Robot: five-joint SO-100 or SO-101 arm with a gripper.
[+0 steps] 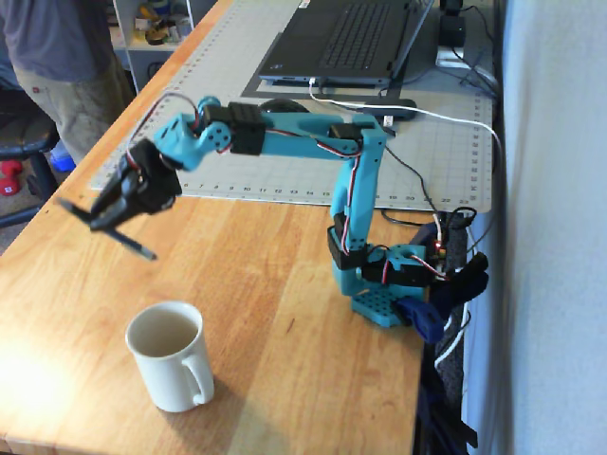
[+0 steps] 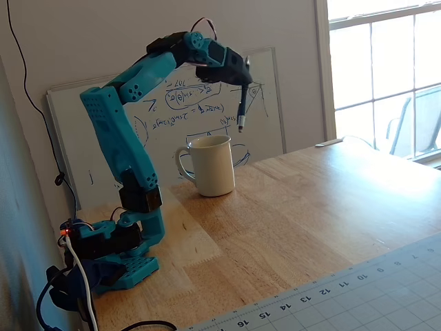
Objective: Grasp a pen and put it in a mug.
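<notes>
Blue-black pen (image 2: 242, 103) pinched in pincer (image 1: 112, 216), held in air above table (image 1: 275, 275) | tip beside cream mug (image 1: 171, 355) rim, not over opening | risk: early release drops pen outside; angled pen strikes rim.

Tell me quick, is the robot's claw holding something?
Gripper: closed on the pen, held in the air near the mug.

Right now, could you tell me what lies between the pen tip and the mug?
Nothing: in both fixed views only bare air separates the pen from the mug.
</notes>
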